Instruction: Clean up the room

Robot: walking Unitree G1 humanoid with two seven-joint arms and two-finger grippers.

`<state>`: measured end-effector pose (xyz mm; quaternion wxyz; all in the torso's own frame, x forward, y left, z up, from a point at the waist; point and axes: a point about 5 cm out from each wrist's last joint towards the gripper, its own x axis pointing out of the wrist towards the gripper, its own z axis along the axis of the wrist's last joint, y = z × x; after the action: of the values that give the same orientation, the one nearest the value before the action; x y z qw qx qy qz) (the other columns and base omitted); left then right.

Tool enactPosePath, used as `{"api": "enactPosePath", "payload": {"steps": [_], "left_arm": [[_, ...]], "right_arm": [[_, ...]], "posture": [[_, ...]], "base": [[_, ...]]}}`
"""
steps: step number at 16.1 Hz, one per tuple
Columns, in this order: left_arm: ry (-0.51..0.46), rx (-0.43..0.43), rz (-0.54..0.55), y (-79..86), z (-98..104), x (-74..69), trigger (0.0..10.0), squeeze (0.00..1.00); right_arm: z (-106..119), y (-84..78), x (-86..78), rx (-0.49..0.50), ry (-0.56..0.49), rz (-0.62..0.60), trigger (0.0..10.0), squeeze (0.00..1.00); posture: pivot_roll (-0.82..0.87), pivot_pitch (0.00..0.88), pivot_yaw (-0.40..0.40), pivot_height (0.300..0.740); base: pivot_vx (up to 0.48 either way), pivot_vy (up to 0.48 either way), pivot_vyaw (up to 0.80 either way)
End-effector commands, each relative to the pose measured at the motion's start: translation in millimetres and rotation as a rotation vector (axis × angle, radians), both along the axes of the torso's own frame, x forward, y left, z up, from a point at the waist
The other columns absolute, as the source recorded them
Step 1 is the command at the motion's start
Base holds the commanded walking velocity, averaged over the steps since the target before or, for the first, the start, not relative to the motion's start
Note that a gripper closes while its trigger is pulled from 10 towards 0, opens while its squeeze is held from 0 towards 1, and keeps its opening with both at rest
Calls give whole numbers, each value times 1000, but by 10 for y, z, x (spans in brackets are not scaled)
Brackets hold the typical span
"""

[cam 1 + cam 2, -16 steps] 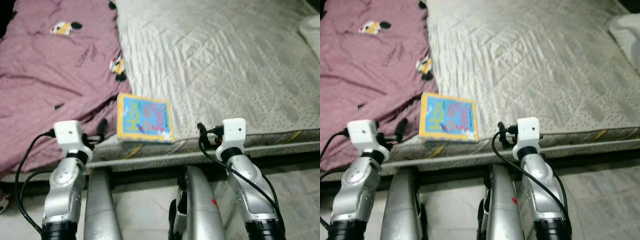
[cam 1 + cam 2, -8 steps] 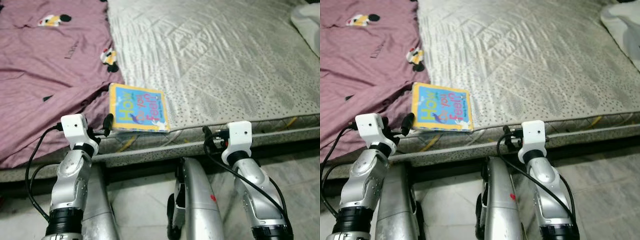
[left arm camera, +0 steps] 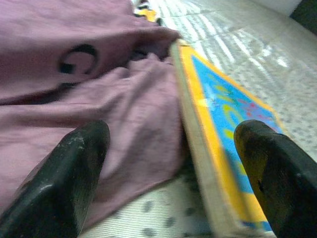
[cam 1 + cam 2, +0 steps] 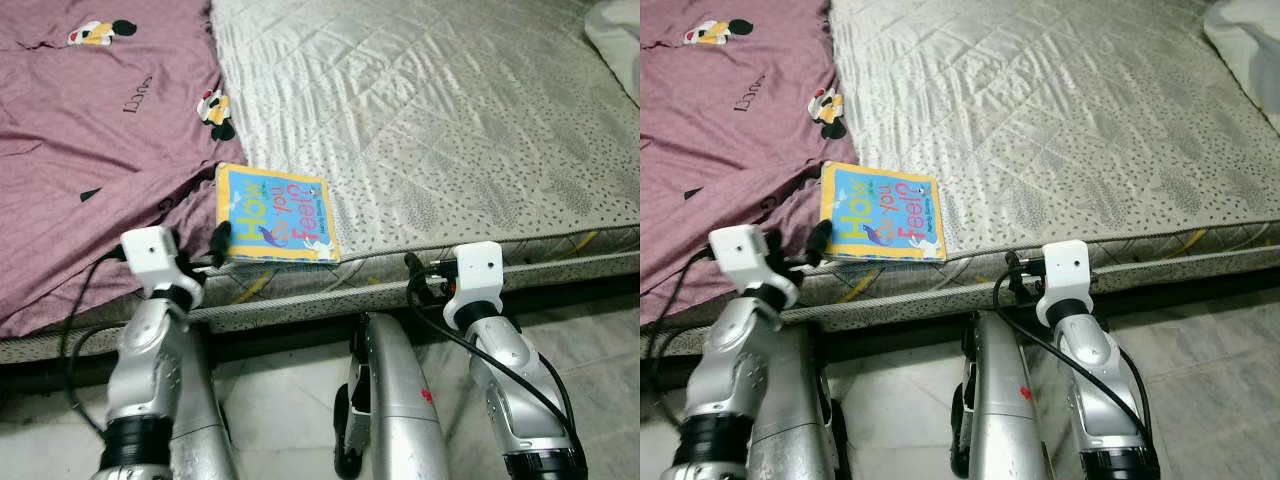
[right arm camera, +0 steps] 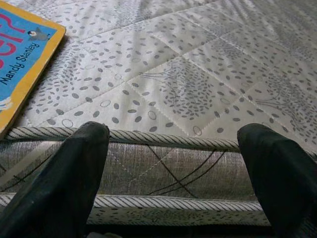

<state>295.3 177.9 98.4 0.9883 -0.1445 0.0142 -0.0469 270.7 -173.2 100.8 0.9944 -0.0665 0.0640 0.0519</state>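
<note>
- Since half a second ago the head views have barely shifted; the book (image 4: 275,215) sits at about the same spot in them, and the left gripper (image 3: 173,183) is at about the same place by the book's near left corner.
- A full second back the view was blurred and the book lay lower in it, so the camera has moved; the book itself lies where it did on the mattress (image 4: 450,120).
- The book is a flat square board book with a yellow border and a blue cover bearing colourful letters. It lies near the mattress's front edge, its left edge touching the purple sheet (image 4: 90,150).
- The left gripper's fingers are spread wide, one over the sheet, the other over the book's cover, holding nothing.
- The right gripper (image 5: 178,183) hangs in front of the mattress's side, fingers wide apart and empty, well to the right of the book.
</note>
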Motion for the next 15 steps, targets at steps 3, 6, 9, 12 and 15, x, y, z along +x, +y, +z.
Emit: {"api": "enactPosePath", "payload": {"steps": [3, 6, 9, 12, 15], "left_arm": [[17, -34, -74, -144, -19, 24, 10000, 0], [31, -42, -106, -197, -35, 16, 10000, 0], [52, -48, -103, -178, -80, -7, 10000, 0], [83, -54, -88, -134, -129, -23, 10000, 0], [190, -123, -110, -111, -270, -12, 10000, 0]], "right_arm": [[31, -16, -11, -14, -10, -2, 10000, 0], [30, -9, -8, -17, -10, 1, 10000, 0], [29, -1, -8, -17, -10, 4, 10000, 0], [27, 1, -11, -14, -8, 4, 10000, 0], [78, 69, -28, 82, -12, 84, 10000, 0]], "posture": [[-40, 216, -103, 505], [-39, 218, -101, 505], [-38, 220, -101, 505], [-38, 223, -101, 505], [-38, 225, -101, 505]], "base": [[0, 0, 0], [0, 0, 0], [0, 0, 0], [0, 0, 0], [0, 0, 0]]}}
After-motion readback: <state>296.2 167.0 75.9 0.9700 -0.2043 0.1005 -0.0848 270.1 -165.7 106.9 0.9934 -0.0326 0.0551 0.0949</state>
